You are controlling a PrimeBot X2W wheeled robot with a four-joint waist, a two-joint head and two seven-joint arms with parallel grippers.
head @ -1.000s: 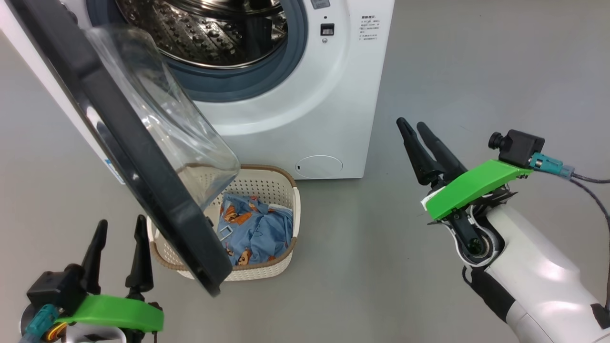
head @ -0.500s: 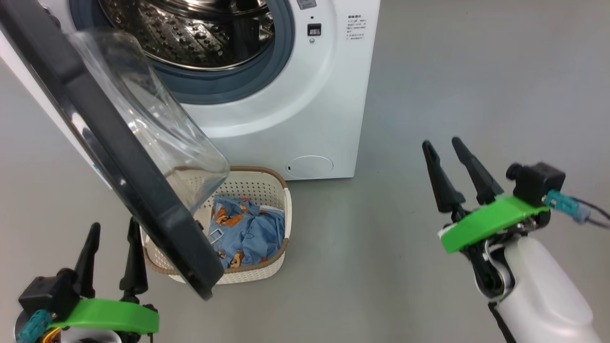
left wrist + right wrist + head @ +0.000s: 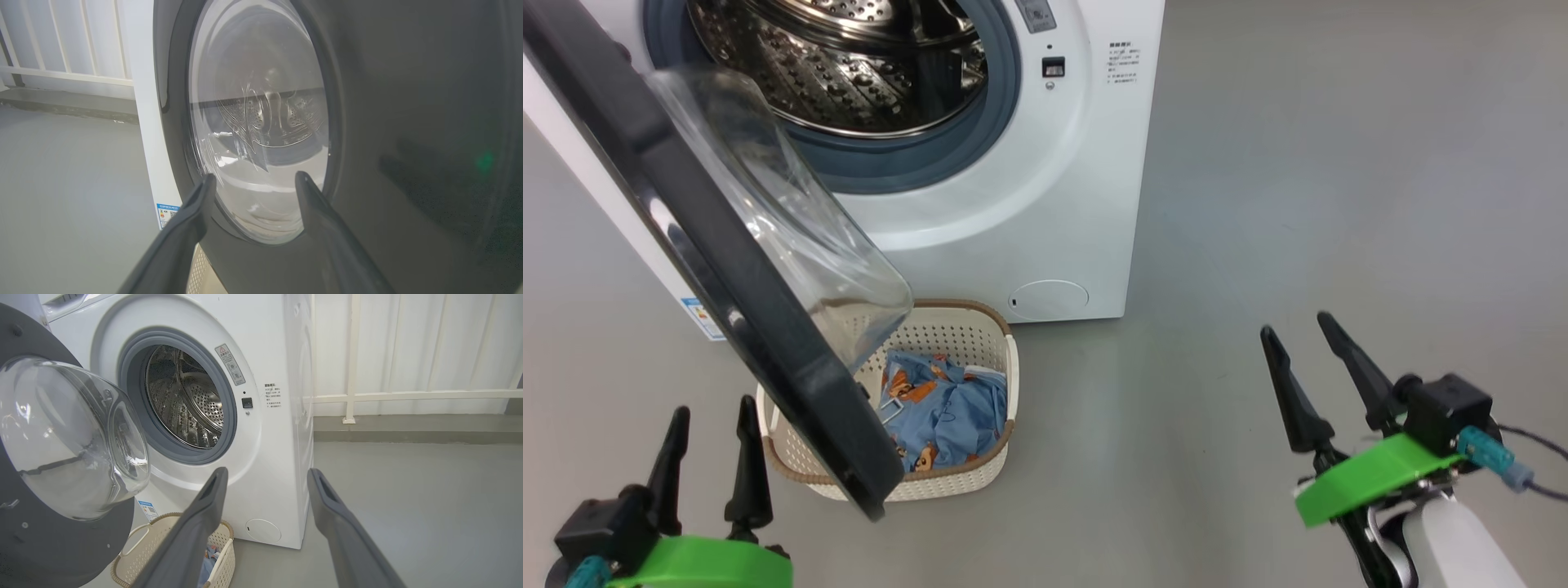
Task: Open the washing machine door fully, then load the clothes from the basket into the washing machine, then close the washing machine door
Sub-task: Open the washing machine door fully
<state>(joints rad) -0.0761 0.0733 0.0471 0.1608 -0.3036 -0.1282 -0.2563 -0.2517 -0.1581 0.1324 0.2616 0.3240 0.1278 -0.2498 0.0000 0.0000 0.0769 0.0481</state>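
The white washing machine (image 3: 1045, 188) stands at the top of the head view with its steel drum bare. Its black washing machine door (image 3: 711, 269) hangs partly open, edge-on, above the basket (image 3: 964, 482). The cream basket sits on the floor before the machine, holding the blue bear-print clothes (image 3: 947, 408). My left gripper (image 3: 711, 412) is open at the lower left, just outside the door's outer face (image 3: 408, 122), nothing between its fingers. My right gripper (image 3: 1294, 327) is open at the lower right, well clear of the machine (image 3: 269, 428) and basket (image 3: 135, 559).
Grey floor (image 3: 1298, 204) spreads to the right of the machine. A white railing (image 3: 408, 394) and curtain line the wall behind it. A blue label sticker (image 3: 703, 317) sits low on the machine's left side.
The right gripper has dropped down and toward the lower right of the head view. The head camera has shifted a little, so machine and basket sit slightly further left. The left gripper sits slightly lower in the view.
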